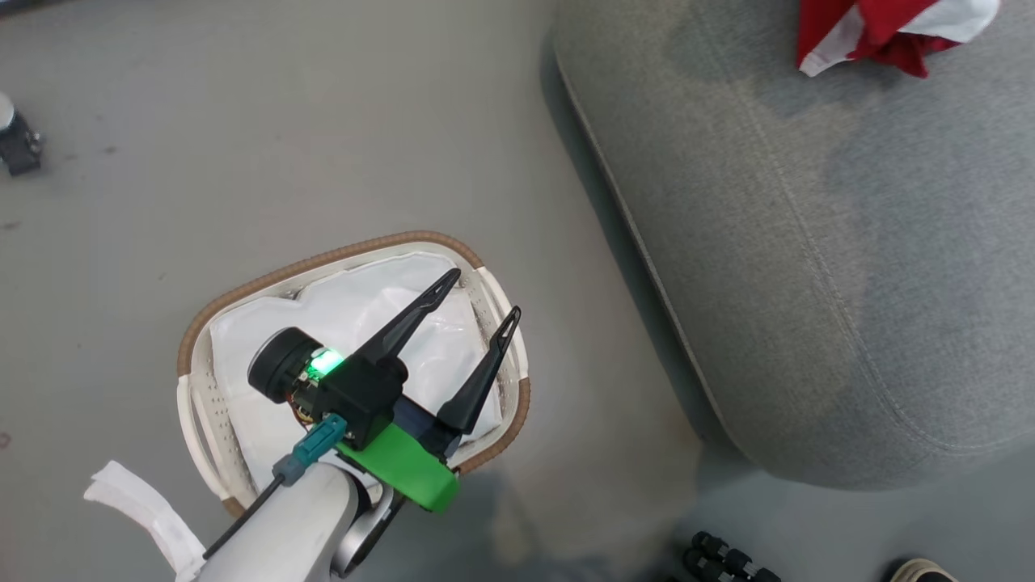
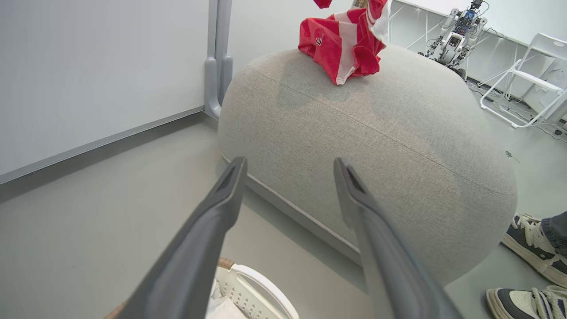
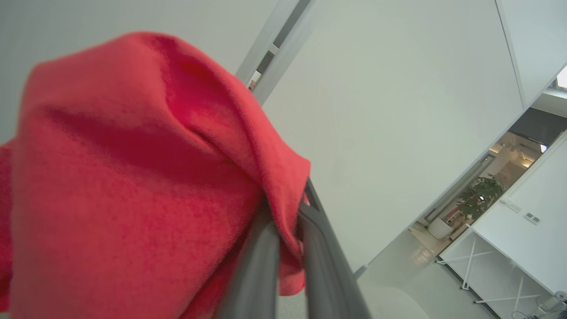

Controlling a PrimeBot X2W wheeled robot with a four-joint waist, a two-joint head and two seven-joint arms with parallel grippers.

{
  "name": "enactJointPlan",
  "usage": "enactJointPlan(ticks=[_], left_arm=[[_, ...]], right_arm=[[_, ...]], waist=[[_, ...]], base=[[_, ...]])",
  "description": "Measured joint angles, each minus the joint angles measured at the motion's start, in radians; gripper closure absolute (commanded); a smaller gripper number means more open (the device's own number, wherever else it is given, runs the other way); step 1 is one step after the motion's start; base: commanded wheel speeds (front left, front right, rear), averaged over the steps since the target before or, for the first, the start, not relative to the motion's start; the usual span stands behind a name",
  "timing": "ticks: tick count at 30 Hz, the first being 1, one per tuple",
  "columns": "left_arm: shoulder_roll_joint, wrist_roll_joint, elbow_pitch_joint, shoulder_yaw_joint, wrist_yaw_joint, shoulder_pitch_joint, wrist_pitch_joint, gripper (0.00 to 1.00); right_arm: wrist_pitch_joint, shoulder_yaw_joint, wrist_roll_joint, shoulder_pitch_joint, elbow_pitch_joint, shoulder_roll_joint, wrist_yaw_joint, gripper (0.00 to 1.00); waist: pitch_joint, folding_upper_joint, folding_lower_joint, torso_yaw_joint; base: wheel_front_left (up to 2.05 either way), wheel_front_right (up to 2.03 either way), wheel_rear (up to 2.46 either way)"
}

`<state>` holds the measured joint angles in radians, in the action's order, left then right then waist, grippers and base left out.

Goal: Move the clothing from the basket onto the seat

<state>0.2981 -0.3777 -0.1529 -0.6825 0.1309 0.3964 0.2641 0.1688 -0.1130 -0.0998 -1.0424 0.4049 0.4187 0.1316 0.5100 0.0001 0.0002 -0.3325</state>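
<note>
The white basket (image 1: 194,388) with its brown rim stands on the floor at the lower left, with a plain white lining showing inside. My left gripper (image 1: 483,293) hovers over its right side, open and holding nothing; the left wrist view shows that gripper (image 2: 289,164) pointing toward the grey seat (image 2: 376,146). Red and white clothing (image 2: 341,44) hangs bunched down onto the seat's far top and runs up past the frame's edge. The head view has the clothing (image 1: 881,36) at the top right on the seat (image 1: 808,242). My right gripper (image 3: 288,212) is shut on the red clothing (image 3: 133,177).
A person's sneakers (image 2: 531,248) stand on the floor by the seat's right end. A small robot (image 2: 456,35) and a white folding chair (image 2: 527,84) stand behind the seat. A white cloth strip (image 1: 145,509) hangs from my left arm. A dark object (image 1: 18,145) sits at far left.
</note>
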Motion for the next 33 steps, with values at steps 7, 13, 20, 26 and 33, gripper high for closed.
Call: enactJointPlan(ticks=[7, 13, 20, 26, 33], left_arm=[[0.010, -0.009, -0.001, -0.004, 0.000, 0.046, 0.000, 0.00], [0.021, -0.017, 0.011, 0.020, 0.000, 0.064, 0.000, 0.00], [0.022, -0.018, 0.014, 0.039, 0.000, 0.073, 0.000, 0.00], [0.021, -0.023, 0.004, 0.048, 0.000, 0.073, 0.000, 0.00], [0.002, -0.026, -0.017, 0.047, 0.000, 0.051, 0.000, 0.00]], right_arm=[[-0.038, -0.239, -0.103, 0.007, 0.098, -0.011, 0.000, 1.00], [-0.041, -0.408, -0.188, 0.092, 0.132, -0.063, 0.000, 1.00], [0.020, -0.546, -0.216, 0.153, 0.175, -0.105, 0.000, 1.00], [0.077, -0.572, -0.217, 0.165, 0.256, -0.114, 0.000, 0.00], [0.093, -0.508, -0.186, 0.231, 0.264, -0.122, 0.000, 0.00]], waist=[[0.086, 0.0000, 0.0000, 0.071], [0.158, 0.0000, 0.0000, 0.115], [0.198, 0.0000, 0.0000, 0.151], [0.177, 0.0000, -0.0001, 0.141], [0.111, 0.0000, -0.0001, 0.117]], base=[[0.00, 0.00, 0.00], [0.00, 0.00, 0.00], [0.00, 0.00, 0.00], [0.00, 0.00, 0.00], [0.00, 0.00, 0.00]])
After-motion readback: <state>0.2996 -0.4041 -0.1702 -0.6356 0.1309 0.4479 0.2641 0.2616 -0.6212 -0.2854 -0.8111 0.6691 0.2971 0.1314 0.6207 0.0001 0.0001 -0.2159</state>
